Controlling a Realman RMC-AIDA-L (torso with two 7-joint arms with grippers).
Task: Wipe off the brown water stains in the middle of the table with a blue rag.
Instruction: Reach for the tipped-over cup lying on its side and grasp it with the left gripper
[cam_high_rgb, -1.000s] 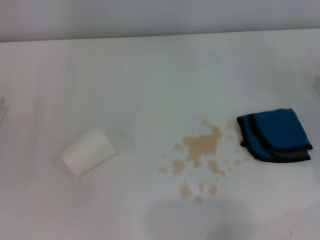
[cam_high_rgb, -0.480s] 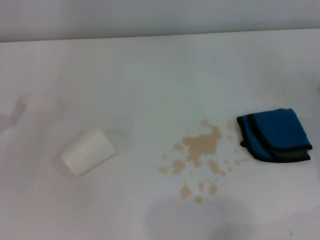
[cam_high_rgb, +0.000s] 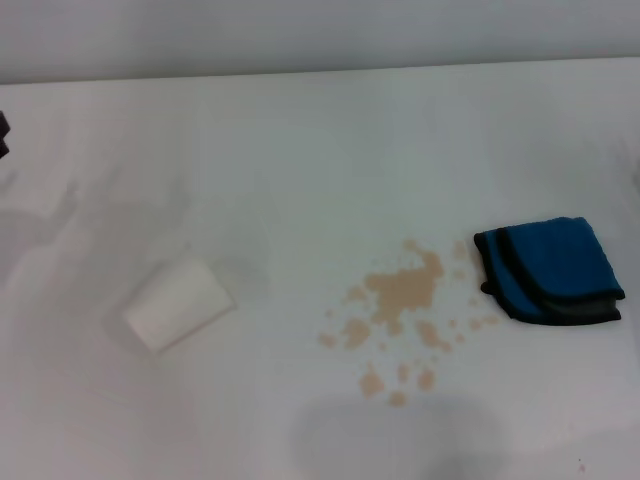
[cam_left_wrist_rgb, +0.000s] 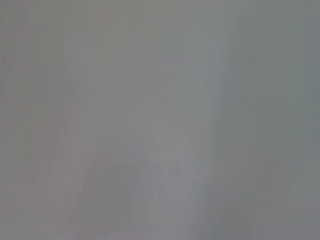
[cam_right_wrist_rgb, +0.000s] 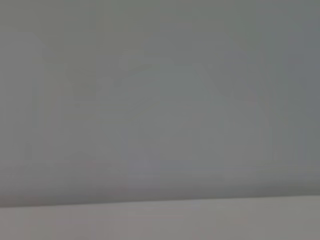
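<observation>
The brown water stains (cam_high_rgb: 400, 300) lie on the white table (cam_high_rgb: 300, 150), right of the middle: one larger patch with small droplets around it. The blue rag (cam_high_rgb: 548, 268), folded and with dark edging, lies flat just right of the stains, touching none of the larger blotches. A small dark piece of my left gripper (cam_high_rgb: 3, 133) shows at the far left edge, well away from rag and stains. My right gripper is out of view. Both wrist views show only plain grey surface.
A white paper cup (cam_high_rgb: 178, 303) lies on its side at the left of the table. The table's far edge (cam_high_rgb: 320, 72) runs along the back. A soft shadow (cam_high_rgb: 60, 210) lies on the table beyond the cup.
A dark piece of my left gripper has come into view at the far left edge, and the shadow beside the cup has shifted. Rag, stains and cup have not moved.
</observation>
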